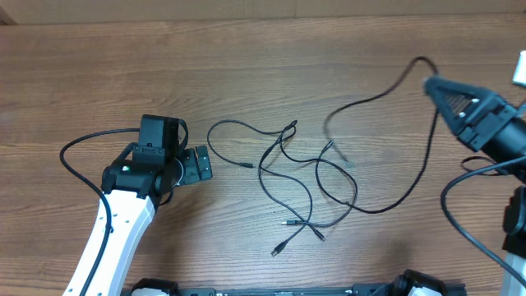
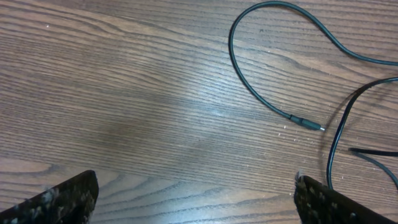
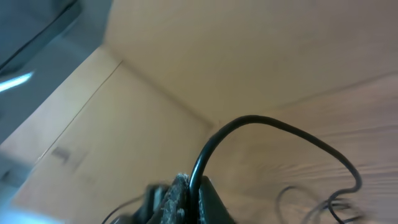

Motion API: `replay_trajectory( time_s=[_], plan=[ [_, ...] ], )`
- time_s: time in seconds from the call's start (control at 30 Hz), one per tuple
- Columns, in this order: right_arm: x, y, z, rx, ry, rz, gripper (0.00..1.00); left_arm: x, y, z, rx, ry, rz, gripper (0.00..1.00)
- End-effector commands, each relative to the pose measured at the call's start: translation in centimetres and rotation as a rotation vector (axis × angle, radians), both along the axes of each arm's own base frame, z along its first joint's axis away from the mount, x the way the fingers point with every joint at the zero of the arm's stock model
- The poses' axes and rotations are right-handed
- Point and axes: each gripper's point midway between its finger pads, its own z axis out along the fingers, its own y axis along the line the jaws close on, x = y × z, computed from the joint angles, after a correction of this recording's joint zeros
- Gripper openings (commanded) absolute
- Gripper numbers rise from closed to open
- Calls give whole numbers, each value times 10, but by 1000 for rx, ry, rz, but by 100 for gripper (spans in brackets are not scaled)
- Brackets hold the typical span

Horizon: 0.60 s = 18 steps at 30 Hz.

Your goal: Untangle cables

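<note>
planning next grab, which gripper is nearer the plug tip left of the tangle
Left. The left gripper lies just left of the plug tip; the right gripper is far right, clamping a cable.

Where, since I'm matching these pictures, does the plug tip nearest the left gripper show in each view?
Overhead: plug tip, left of centre, just right of the left gripper.
Left wrist: right of centre, lying on bare wood.
Right wrist: not in it.
Shared landmark: the wood-grain table.
</note>
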Motion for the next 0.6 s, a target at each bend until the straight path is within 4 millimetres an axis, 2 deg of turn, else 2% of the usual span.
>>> replay_trajectory(
  time_s=[0.0, 0.17, 0.23, 0.37, 0.57],
  plan=[
    [2, -45, 1, -57, -23, -179, 4, 5, 0, 6, 4, -16, -22, 100],
    [2, -88, -8, -83, -3, -323, 4, 5, 0, 6, 4, -17, -22, 100],
    [4, -112, -16, -91, 18, -390, 4, 5, 0, 6, 4, -17, -22, 100],
    [8, -146, -31, -91, 61, -471, 4, 5, 0, 6, 4, -17, -22, 100],
    [7, -227, -74, -120, 205, -713, 4, 5, 0, 6, 4, -16, -22, 100]
  ],
)
